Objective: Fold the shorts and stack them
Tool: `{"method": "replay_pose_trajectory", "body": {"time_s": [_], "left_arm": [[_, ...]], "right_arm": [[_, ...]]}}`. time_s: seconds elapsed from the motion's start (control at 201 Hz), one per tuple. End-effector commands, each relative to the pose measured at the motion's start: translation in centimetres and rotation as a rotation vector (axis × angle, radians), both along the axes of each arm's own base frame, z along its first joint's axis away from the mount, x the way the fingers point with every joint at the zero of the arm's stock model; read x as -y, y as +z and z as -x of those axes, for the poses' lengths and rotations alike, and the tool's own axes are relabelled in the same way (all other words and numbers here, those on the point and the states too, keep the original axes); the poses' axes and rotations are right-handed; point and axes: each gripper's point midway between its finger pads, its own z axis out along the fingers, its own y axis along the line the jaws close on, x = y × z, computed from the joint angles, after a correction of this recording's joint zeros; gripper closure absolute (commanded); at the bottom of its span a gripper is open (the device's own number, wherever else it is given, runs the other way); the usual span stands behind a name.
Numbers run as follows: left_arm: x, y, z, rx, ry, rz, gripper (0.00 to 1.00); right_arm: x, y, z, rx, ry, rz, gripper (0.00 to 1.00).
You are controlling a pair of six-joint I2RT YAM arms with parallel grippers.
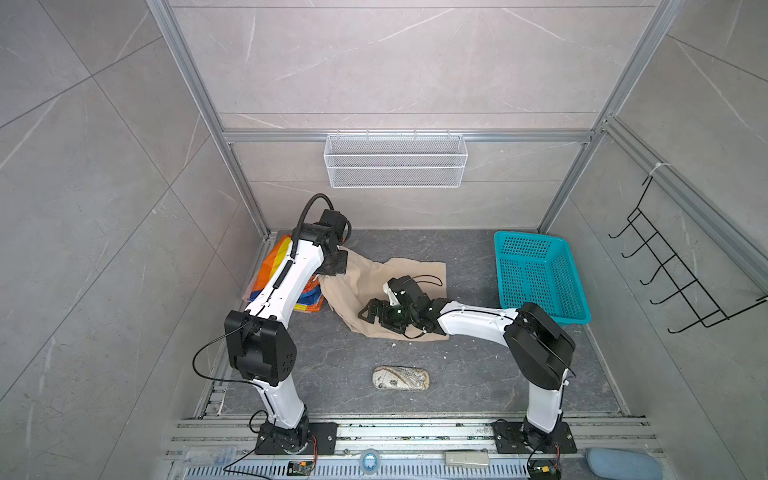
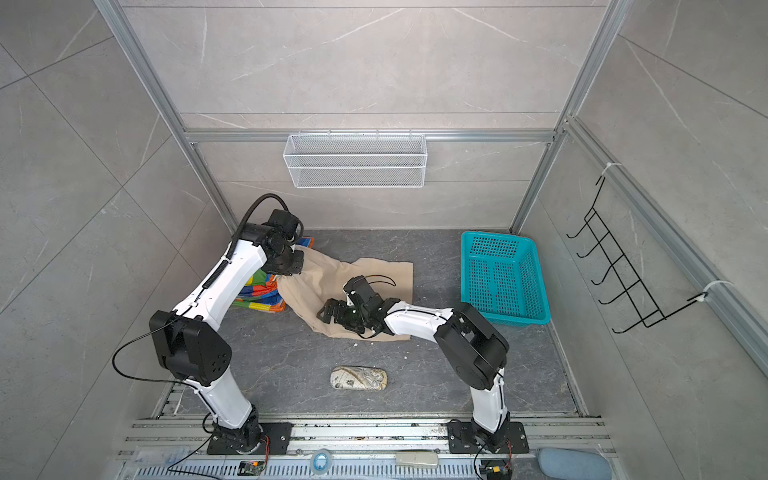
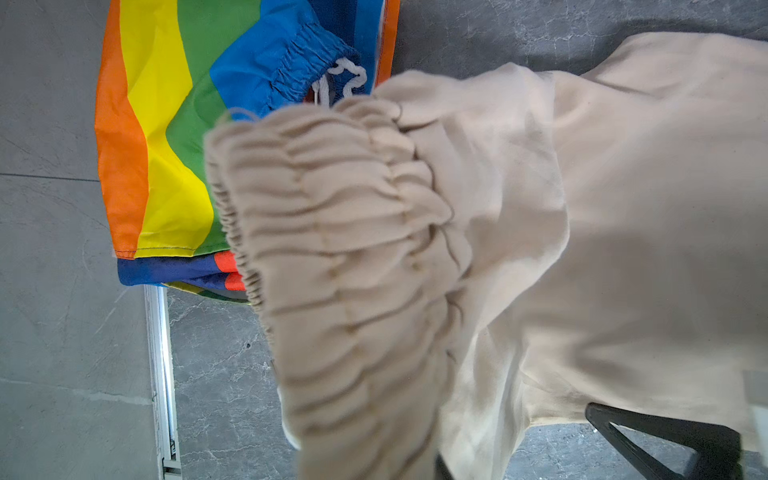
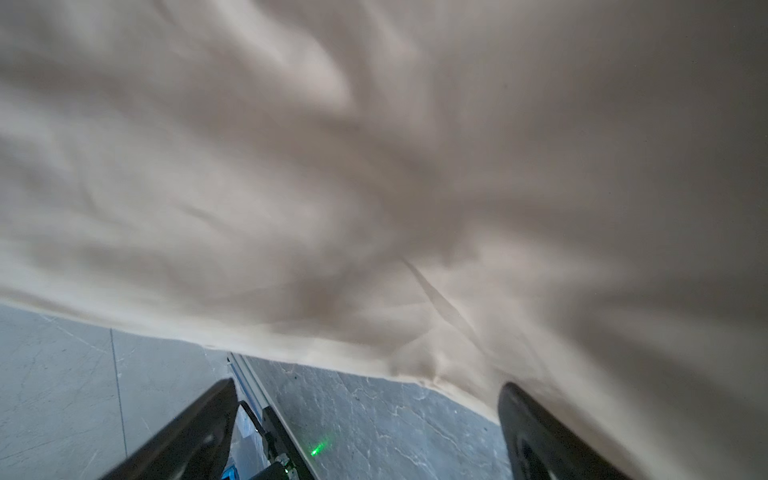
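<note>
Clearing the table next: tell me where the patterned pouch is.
In both top views the patterned pouch lies front and centre, apart from the beige shorts behind it.

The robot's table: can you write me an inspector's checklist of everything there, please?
Surface: dark grey marbled tabletop, a few white crumbs.
Job's things: beige shorts spread mid-table, waistband lifted; rainbow-striped shorts lying at the left edge; not stacked yet.
Clutter: empty teal basket; patterned pouch.
Grippers: left gripper shut on the beige waistband; right gripper open, low at the beige shorts' edge, holding nothing.
Cables: black cable looping off the left arm; wrist cable hanging over the beige shorts.
Surroundings: white mesh wall basket, black hook rack, grey tiled walls.
</note>
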Motion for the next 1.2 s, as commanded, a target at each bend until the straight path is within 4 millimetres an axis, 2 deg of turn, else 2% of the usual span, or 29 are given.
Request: {"method": "replay_pose_trajectory", "body": {"time_s": [0.0, 0.14, 0.264, 0.349, 0.478, 0.548, 0.628, 0.752, 0.842, 0.942, 1.036, 1.171, 1.191], "left_arm": [[-0.1, 3.2, 0.2, 0.073, -0.003, 0.027, 1.00], [0.0, 3.2, 0.2, 0.071, -0.001, 0.034, 1.00], [-0.1, 3.2, 0.3, 0.072, 0.000, 0.036, 1.00], [-0.3, 3.4, 0.3, 0.071, -0.002, 0.020, 1.00], [-1.4, 4.0, 0.3, 0.076, 0.002, -0.045, 1.00], [-1.7, 4.3, 0.4, 0.078, 0.001, -0.059, 1.00], [-1.3, 4.5, 0.4, 0.082, -0.009, -0.035, 1.00], [-0.4, 4.3, 0.3, 0.078, -0.014, 0.018, 1.00], [0.0, 4.1, 0.3, 0.071, -0.016, 0.033, 1.00], [0.0, 4.2, 0.3, 0.069, -0.018, 0.034, 1.00], [0.0, 4.3, 0.2, 0.075, -0.019, 0.035, 1.00], [0.0, 4.1, 0.4, 0.068, -0.025, 0.036, 1.00], [0.1, 4.0, 0.4, 0.065, -0.026, 0.038, 1.00]], "right_arm": [[-1.0, -2.1, 0.8, -0.042, 0.012, 0.002, 0.01], [-1.1, -4.3, 1.6, -0.074, 0.018, 0.028, 0.01], [-0.7, -4.7, 2.0, -0.081, 0.018, 0.036, 0.01], [-0.5, -3.4, 2.0, -0.062, 0.027, 0.027, 0.01], [1.2, 0.7, 0.5, 0.000, 0.009, 0.001, 0.01], [3.1, 2.4, -1.3, 0.029, -0.034, 0.000, 0.01], [4.9, 3.2, -4.1, 0.040, -0.085, 0.006, 0.01], [5.3, 4.7, -9.0, 0.042, -0.168, -0.066, 0.01], [4.2, 5.0, -12.8, 0.016, -0.219, -0.136, 0.01], [1.9, 5.3, -16.7, -0.024, -0.260, -0.221, 0.01], [-0.4, 5.1, -19.6, -0.053, -0.276, -0.270, 0.01], [-2.5, 3.0, -22.6, -0.067, -0.279, -0.283, 0.01], [-2.8, 3.5, -23.0, -0.058, -0.275, -0.293, 0.01]]}}
